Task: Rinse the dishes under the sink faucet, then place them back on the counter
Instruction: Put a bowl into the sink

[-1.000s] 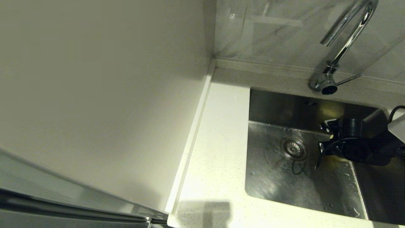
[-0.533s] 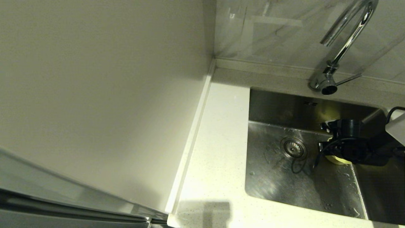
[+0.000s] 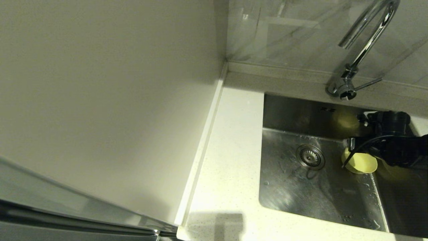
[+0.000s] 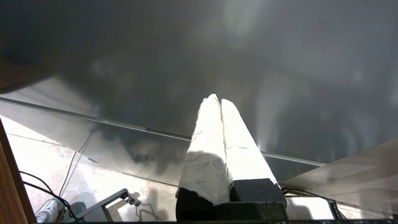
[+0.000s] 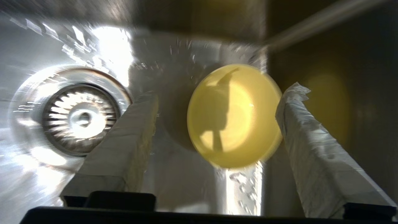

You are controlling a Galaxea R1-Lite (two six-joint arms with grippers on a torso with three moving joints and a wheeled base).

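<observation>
**Head view: sink station, 1 bowl in basin**

Landmark: strainer drain (image 3: 310, 156), round, slotted steel. Sink (image 3: 301, 194): square stainless basin, wet with droplets. Faucet (image 3: 364, 43): chrome gooseneck behind the drain, thin side lever. Counter (image 3: 230, 160): white speckled stone beside the basin.

Pale yellow bowl (image 3: 360, 163): 1, round, shallow, glossy, on the basin floor just beside the drain, partly screened by the right gripper (image 5: 217, 124), whose wrapped fingers (image 5: 130, 137) stand spread, bowl released between them.

Left gripper (image 4: 220, 101): parked away from the sink, fingers pressed together, empty.

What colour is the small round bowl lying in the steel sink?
Pale yellow bowl; clearest in the right wrist view.
</observation>
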